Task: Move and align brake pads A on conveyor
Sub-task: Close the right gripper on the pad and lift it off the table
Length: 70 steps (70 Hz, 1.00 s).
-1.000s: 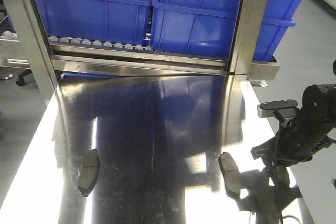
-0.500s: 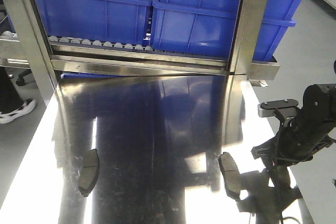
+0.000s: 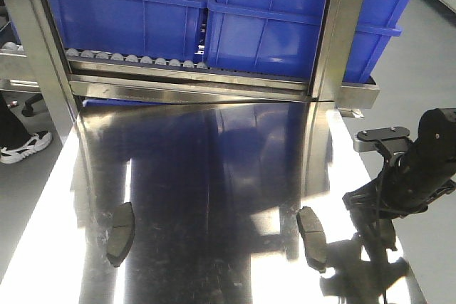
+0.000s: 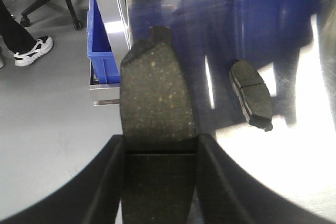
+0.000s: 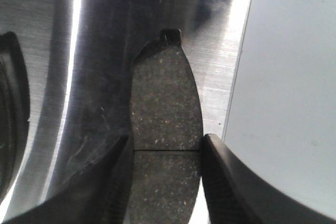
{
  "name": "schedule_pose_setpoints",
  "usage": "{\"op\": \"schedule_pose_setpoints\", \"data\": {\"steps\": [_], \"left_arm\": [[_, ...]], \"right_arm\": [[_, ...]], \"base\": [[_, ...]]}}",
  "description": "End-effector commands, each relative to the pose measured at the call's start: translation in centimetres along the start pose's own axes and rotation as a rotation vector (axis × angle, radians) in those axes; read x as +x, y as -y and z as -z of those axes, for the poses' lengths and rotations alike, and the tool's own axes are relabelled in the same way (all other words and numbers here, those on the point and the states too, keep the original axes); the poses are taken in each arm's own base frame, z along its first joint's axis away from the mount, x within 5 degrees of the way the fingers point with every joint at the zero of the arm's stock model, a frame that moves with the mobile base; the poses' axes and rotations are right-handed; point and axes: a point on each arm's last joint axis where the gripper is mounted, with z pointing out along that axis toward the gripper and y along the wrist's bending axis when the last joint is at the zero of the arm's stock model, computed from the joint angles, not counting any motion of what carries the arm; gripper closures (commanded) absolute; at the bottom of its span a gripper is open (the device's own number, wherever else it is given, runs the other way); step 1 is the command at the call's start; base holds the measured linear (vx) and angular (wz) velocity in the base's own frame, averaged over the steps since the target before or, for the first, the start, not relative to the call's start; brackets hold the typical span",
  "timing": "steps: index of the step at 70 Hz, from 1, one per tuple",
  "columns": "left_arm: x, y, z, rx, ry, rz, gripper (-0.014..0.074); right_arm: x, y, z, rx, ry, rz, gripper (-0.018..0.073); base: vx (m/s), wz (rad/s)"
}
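A shiny steel table (image 3: 214, 176) fronts a roller rack (image 3: 135, 58) of blue bins (image 3: 271, 19). Two brake pads lie flat on the table, well apart: a left pad (image 3: 120, 233) and a right pad (image 3: 311, 236). The left gripper (image 4: 157, 141) is clamped on a third pad (image 4: 156, 93) over the table's left edge, and the right gripper (image 5: 166, 140) grips a fourth pad (image 5: 165, 103) just inside the right edge. Since a second ago the right arm (image 3: 410, 172) has lifted slightly, a shoe (image 3: 25, 149) has appeared at left, and the lying pads have not moved.
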Motion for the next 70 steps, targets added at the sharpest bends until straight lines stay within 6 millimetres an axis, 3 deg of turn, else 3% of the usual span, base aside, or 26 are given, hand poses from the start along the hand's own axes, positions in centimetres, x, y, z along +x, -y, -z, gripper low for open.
{"op": "schedule_pose_setpoints", "data": {"steps": [1,14,30,41,70], "left_arm": [[-1.5,0.0,0.5,0.003,0.106,0.009,0.0440],[-1.5,0.0,0.5,0.003,0.106,0.009,0.0440],[-1.5,0.0,0.5,0.003,0.106,0.009,0.0440],[-1.5,0.0,0.5,0.003,0.106,0.009,0.0440],[-1.5,0.0,0.5,0.003,0.106,0.009,0.0440]], "right_arm": [[-0.8,0.2,2.6,0.012,0.110,0.006,0.0323],[-0.7,0.1,4.4,0.016,0.163,0.006,0.0323],[0.1,-0.2,8.5,0.008,0.276,-0.001,0.0323],[1.1,-0.5,11.7,0.009,0.363,0.010,0.0323],[4.2,-1.1,17.5,0.004,0.510,0.014,0.0323]], "base": [[0.00,0.00],[0.00,0.00],[0.00,0.00],[0.00,0.00],[0.00,0.00]]}}
